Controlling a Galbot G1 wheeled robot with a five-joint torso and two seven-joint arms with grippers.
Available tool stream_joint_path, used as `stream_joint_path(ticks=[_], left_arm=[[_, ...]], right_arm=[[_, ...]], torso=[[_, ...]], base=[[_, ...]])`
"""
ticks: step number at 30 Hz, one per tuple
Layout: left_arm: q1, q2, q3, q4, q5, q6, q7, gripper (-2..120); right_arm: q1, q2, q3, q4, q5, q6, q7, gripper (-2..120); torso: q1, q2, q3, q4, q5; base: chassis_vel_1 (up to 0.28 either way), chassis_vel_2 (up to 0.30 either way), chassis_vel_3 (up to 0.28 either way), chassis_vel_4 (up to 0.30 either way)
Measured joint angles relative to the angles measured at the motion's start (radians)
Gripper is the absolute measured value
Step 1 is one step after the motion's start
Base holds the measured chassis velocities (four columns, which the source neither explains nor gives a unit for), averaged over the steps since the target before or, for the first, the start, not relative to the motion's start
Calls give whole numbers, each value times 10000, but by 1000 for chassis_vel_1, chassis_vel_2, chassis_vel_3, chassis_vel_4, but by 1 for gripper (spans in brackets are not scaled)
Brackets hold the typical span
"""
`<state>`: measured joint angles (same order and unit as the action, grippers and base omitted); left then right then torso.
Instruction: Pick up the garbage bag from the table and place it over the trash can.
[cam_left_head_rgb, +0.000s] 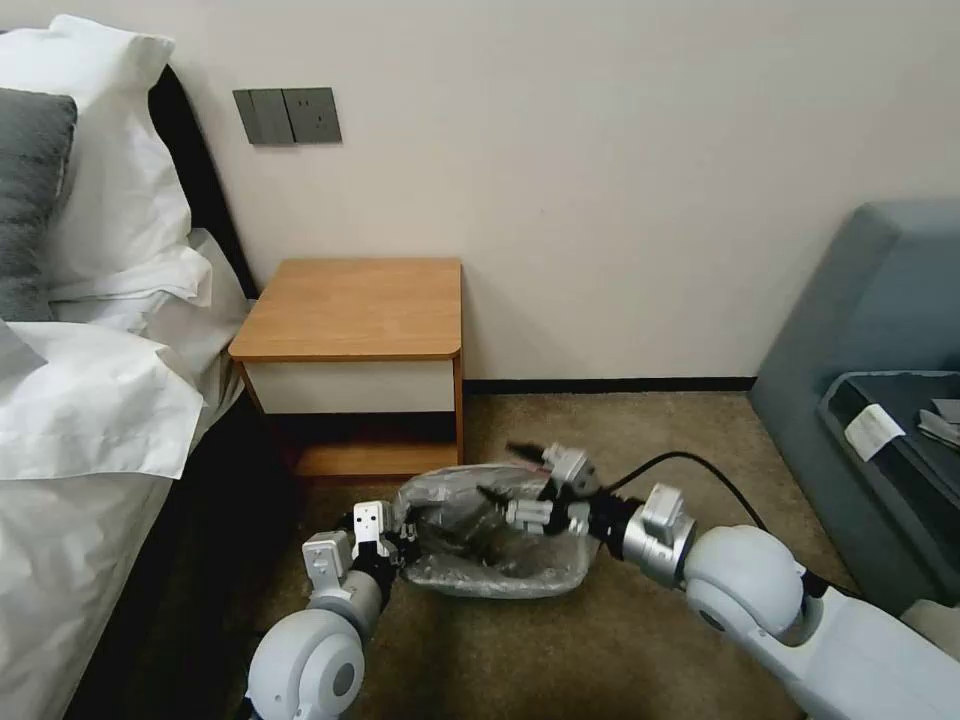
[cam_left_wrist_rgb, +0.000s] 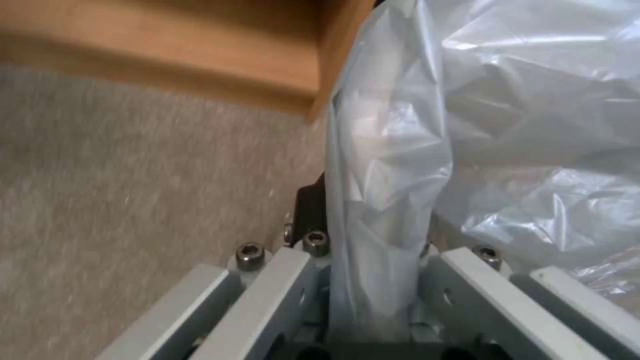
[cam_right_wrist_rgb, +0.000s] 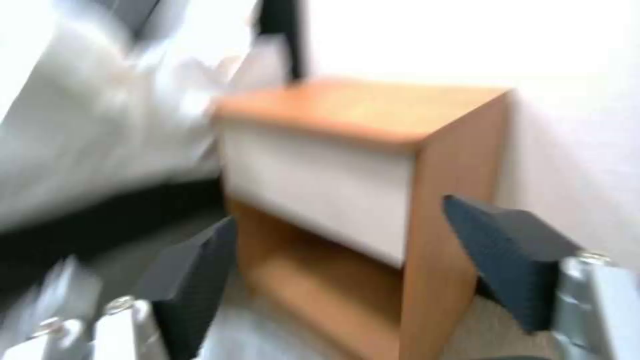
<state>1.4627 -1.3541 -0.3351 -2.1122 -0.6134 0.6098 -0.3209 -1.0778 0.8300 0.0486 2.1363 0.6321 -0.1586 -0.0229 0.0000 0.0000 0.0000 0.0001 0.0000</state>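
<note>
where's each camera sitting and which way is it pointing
Head view: from the robot's head, looking forward and down at the table, with the garbage bag over the trash can on the carpet; both arms show, left gripper and right gripper at the bag.
Left wrist view: on the left arm, close against the bag pinched in its fingers.
Right wrist view: on the right arm, facing the table between open fingers.
Shared: the table.
</note>
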Motion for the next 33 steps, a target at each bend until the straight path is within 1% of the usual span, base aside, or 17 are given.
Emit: stream_joint_path(ticks=[1,2,4,5,11,13,14,16,18,19,21,23,25,26,28,29,33], left_arm=[[41,-24,-30,75,0,6,-3,3],[41,-24,-30,75,0,6,-3,3],[114,-76,-64,205,8,8,-15,3],[105,-102,-58,359,21,7,-24,3],[80,-167,4,661,96,-152,45,3],[90,-168,11,681,112,-173,83,3],[96,-168,16,685,124,-194,116,9],[90,-165,22,682,127,-198,128,13],[72,-150,21,631,120,-186,138,24],[72,-150,21,631,120,-186,138,24],[70,-142,19,581,112,-165,132,32],[70,-142,18,576,111,-165,129,32],[89,-171,11,497,111,-166,61,49],[89,-171,11,497,111,-166,61,49],[117,-214,1,407,157,-238,18,60],[117,-214,1,407,157,-238,18,60],[126,-229,-35,288,163,-304,-46,74]], right_arm=[[-49,211,113,-26,284,169,329,92],[-49,211,113,-26,284,169,329,92],[-115,582,425,-243,768,504,729,98],[-236,805,804,-371,1117,710,896,100],[-563,1163,1776,-541,1929,919,1088,100],[-591,1200,1852,-550,2008,928,1101,100],[-622,1240,1902,-562,2052,948,1104,100],[-636,1263,1905,-576,2055,967,1098,100],[-641,1337,1888,-630,2049,992,1075,100],[-641,1337,1888,-630,2049,992,1075,100],[-640,1399,1837,-693,2010,1013,1031,100],[-639,1405,1832,-698,2004,1016,1026,100],[-679,1499,1764,-775,1889,1051,934,100],[-679,1499,1764,-775,1889,1051,934,100],[-751,1564,1736,-802,1777,1074,864,100],[-751,1564,1736,-802,1777,1074,864,100],[-963,1701,1719,-801,1569,1108,815,100]], torso=[[0,0,0,0,0],[0,0,0,0,0],[0,0,0,2,1],[0,0,0,1,0],[0,1,-1,0,3],[0,1,-1,1,3],[0,1,-1,1,1],[0,1,-1,0,-1],[0,1,0,0,-2],[0,1,0,0,-2],[0,1,1,-1,-2],[0,1,1,-1,-2],[0,1,1,0,-1],[0,1,1,0,-1],[0,1,1,0,0],[0,1,1,0,0],[0,1,1,-1,0]], base=[[0,0,0,0],[0,0,0,0],[0,0,0,0],[0,0,0,0],[0,0,0,0],[0,0,0,0],[0,0,0,0],[0,0,0,0],[0,0,0,0],[0,0,0,0],[0,0,0,0],[0,0,0,0],[0,0,0,0],[0,0,0,0],[0,0,0,0],[0,0,0,0],[0,0,0,0]])
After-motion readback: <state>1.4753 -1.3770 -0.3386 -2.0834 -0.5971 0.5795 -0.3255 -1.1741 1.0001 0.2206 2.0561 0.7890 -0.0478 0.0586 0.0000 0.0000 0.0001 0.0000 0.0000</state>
